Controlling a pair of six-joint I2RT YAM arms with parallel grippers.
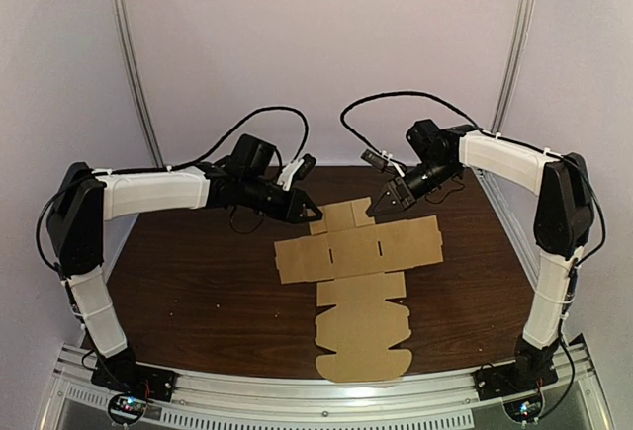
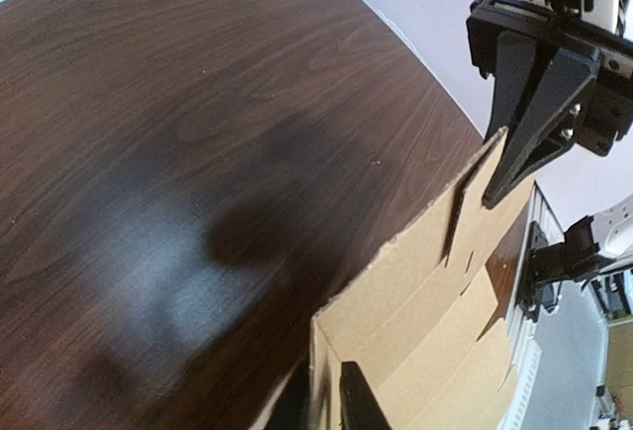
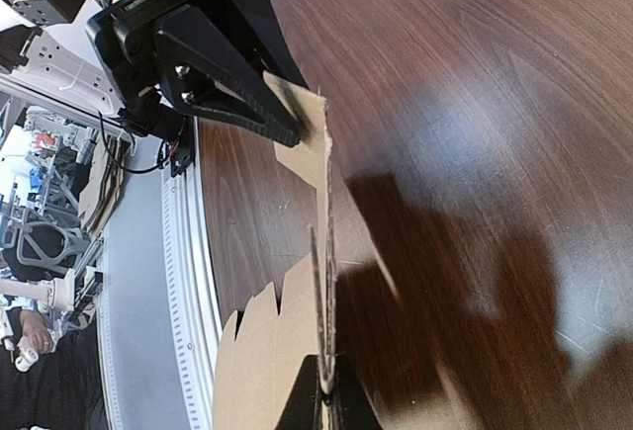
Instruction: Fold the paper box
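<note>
The flat cardboard blank (image 1: 358, 287) lies in the middle of the dark wood table (image 1: 198, 282), its long axis running from 6 to 12 o'clock. At the 12 o'clock end, the far flap (image 1: 343, 215) stands tilted up off the wood. The left gripper (image 1: 305, 209) pinches its 10 o'clock corner and the right gripper (image 1: 379, 203) its 2 o'clock corner, each with fingers pressed together on the card.

The card looks thin, light and stiff only along its panels. It should bend readily at the scored creases and kink if it is pinched mid-panel. The best hold is probably near the flap corners, close to the edge, with both sides turned evenly so the blank does not skate across the smooth table.
</note>
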